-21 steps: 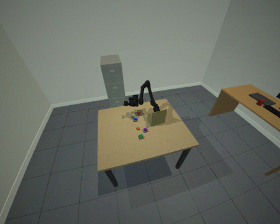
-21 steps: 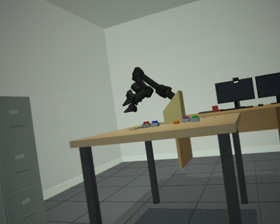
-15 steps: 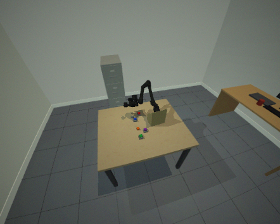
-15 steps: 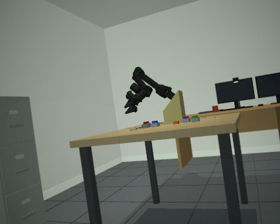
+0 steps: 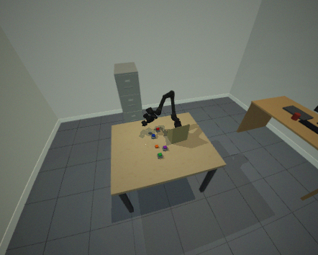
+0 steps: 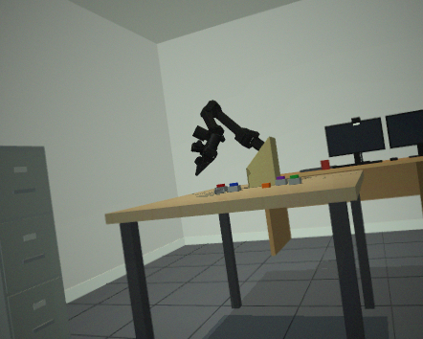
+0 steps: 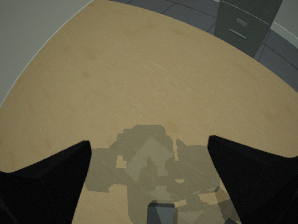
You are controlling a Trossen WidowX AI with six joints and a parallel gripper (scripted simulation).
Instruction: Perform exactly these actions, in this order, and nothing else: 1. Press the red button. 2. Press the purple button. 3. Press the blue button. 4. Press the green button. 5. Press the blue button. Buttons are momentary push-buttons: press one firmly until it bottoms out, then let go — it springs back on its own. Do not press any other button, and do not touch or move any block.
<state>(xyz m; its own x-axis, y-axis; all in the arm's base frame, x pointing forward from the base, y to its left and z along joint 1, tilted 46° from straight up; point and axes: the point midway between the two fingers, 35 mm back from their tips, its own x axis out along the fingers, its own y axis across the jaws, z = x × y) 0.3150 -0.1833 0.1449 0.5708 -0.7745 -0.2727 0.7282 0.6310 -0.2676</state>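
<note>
The red push-button on a grey housing (image 5: 157,129) (image 6: 220,187) stands on the pale wooden table (image 5: 129,173) (image 6: 177,206) (image 7: 125,75), apart from the black pincer (image 5: 144,123) (image 6: 197,172) (image 7: 150,145) and lower than it. The pincer hangs above the wood, its fingers spread with nothing between them. The button lies inward of the fingertips, back toward the arm's foot; the single arm seems to reach slightly past it. In the wrist view a dark grey shape shows at the lower edge, perhaps a housing, though which cannot be told. The button is compact, so its long axis should matter little; what counts is drawing back over its cap, then coming straight down.

Just beside it is the blue push-button (image 5: 153,136) (image 6: 233,184), the neighbour most at risk from a wide finger. Farther along sit a small orange block (image 5: 157,146) (image 6: 266,185), the purple push-button (image 5: 165,148) (image 6: 280,177) and the green push-button (image 5: 160,155) (image 6: 295,176). An upright tan panel (image 5: 178,134) (image 6: 265,165) stands near the arm's foot. Red appears to be the step in hand; closing the fingers first would probably make a cleaner press.
</note>
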